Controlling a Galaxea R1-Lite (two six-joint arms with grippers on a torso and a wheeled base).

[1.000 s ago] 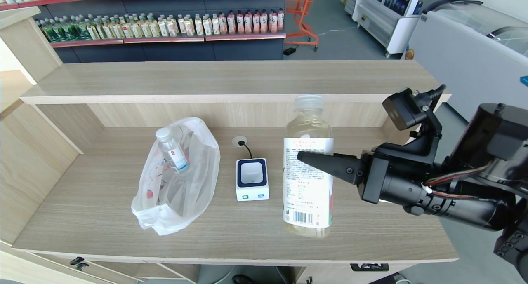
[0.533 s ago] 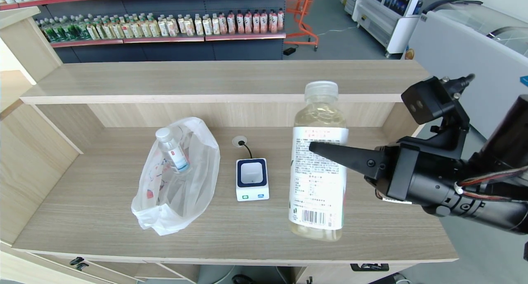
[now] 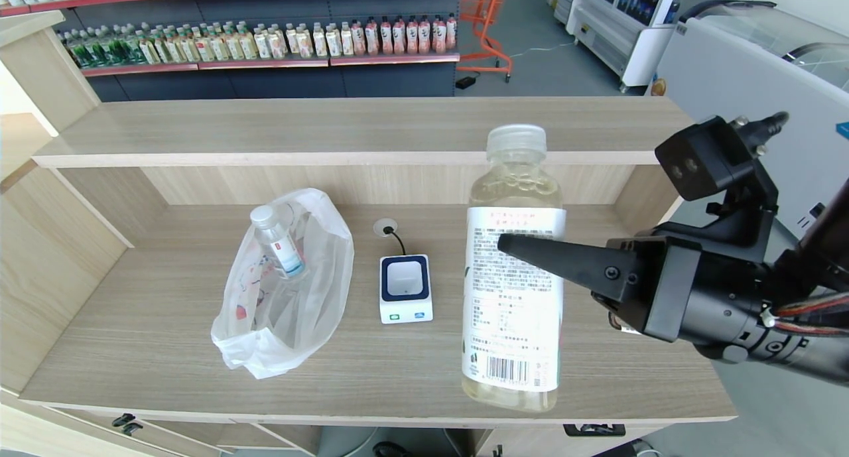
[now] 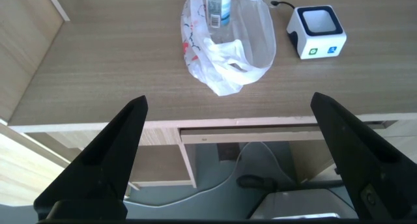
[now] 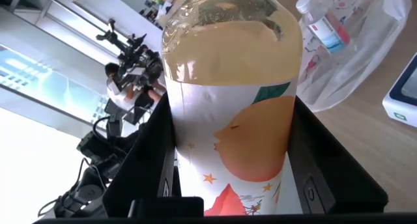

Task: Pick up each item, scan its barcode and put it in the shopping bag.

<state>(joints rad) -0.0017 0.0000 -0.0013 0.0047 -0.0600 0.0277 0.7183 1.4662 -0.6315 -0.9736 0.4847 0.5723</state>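
A wooden counter (image 3: 166,324) is spread before the robot, and on its left part the white shopping bag (image 3: 285,298) is laid open; a large bottle (image 3: 514,291) of pale drink is held upright to the right of the bag, apparently raised off the counter, though its base cannot be seen clearly enough to be sure; it is pinched at the label by the right gripper (image 3: 517,245), whose fingers are pressed against its two sides; the left gripper (image 4: 229,103) is held back near the counter's front edge with its fingers spread wide and nothing between them; between bag and bottle the scanner (image 3: 405,288) is set with its window facing up; a small bottle (image 3: 277,241) is already leaned inside the bag; the barcode (image 3: 507,369) is printed low on the large bottle's label and is turned toward the robot, not toward the scanner; the scanning step is therefore judged to be still to come; next, the bottle would need to be carried over the scanner and tipped until the barcode is faced to the window, and only then lowered into the bag.
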